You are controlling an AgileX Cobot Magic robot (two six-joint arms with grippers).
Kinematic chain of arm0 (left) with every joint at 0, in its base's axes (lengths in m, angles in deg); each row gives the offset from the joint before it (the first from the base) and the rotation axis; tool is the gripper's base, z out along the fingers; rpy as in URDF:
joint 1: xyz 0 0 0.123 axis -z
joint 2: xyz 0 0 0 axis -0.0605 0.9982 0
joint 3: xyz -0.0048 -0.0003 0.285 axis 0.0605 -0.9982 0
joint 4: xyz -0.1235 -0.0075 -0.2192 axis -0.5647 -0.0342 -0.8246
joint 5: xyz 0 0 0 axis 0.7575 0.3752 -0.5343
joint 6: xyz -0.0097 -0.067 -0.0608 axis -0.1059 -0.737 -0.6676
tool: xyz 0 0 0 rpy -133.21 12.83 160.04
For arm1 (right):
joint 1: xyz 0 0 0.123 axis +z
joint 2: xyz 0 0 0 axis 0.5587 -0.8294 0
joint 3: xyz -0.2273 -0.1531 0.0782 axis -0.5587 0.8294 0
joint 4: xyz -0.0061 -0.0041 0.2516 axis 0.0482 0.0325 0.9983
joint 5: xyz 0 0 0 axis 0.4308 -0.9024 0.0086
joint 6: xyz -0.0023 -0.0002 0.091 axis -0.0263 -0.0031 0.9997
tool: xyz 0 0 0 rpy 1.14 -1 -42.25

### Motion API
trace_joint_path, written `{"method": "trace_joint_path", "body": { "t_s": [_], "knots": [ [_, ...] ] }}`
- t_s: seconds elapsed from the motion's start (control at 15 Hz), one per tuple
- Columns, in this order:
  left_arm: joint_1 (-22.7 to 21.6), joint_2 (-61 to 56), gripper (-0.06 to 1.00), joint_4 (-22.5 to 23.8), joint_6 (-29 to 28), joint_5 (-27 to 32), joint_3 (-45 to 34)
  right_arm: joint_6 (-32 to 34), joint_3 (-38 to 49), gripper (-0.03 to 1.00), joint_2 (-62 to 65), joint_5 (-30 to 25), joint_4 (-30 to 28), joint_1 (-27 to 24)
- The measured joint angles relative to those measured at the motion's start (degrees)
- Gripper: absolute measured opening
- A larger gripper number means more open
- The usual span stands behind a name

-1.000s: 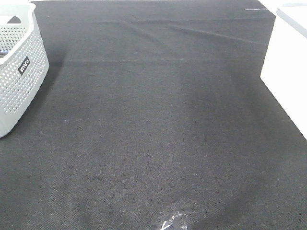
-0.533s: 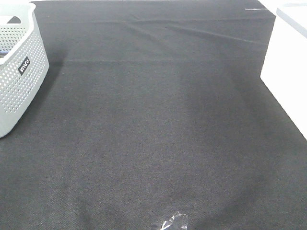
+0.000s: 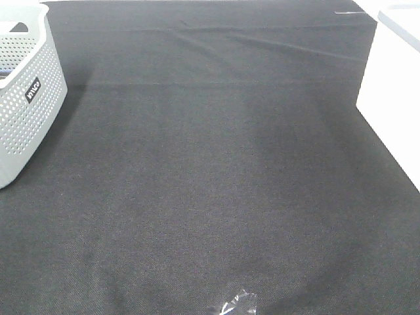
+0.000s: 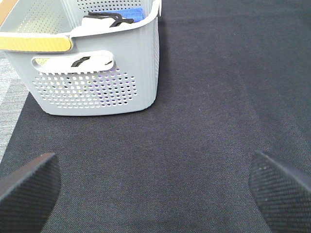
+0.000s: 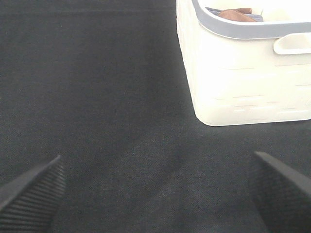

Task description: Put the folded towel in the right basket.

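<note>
A small black label with white lettering sits on the side wall of the grey perforated basket (image 3: 29, 98) at the upper left of the high view; the letters are too small and tilted to read with any certainty. That basket is cut off by the left and top edges of the frame. At the upper right, the white basket (image 3: 394, 98) shows only as a plain pale wall, mostly out of frame.

In the left wrist view the grey basket holds white cloth, black straps and a blue item (image 4: 131, 13), all partly hidden by the rim. In the right wrist view the white basket (image 5: 243, 73) holds a brown folded towel (image 5: 235, 13) lying on something greyish, only its top edge visible over the grey rim.

The left hand (image 4: 155, 194) is spread wide above the dark worktop (image 3: 216, 184), gripping nothing; the right hand (image 5: 155, 194) is likewise spread and empty.

A crumpled scrap of clear film (image 3: 237, 304) lies at the bottom edge of the high view.
</note>
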Motion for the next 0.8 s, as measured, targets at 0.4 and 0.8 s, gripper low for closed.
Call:
{"method": "trace_joint_path", "body": {
  "t_s": [0.4,0.8],
  "knots": [
    [0.0,0.0,0.98,0.0,0.0,0.0,0.0,0.0,0.0,0.98,0.0,0.0,0.0,0.0],
    [0.0,0.0,0.98,0.0,0.0,0.0,0.0,0.0,0.0,0.98,0.0,0.0,0.2,-5.6]
  ]
}}
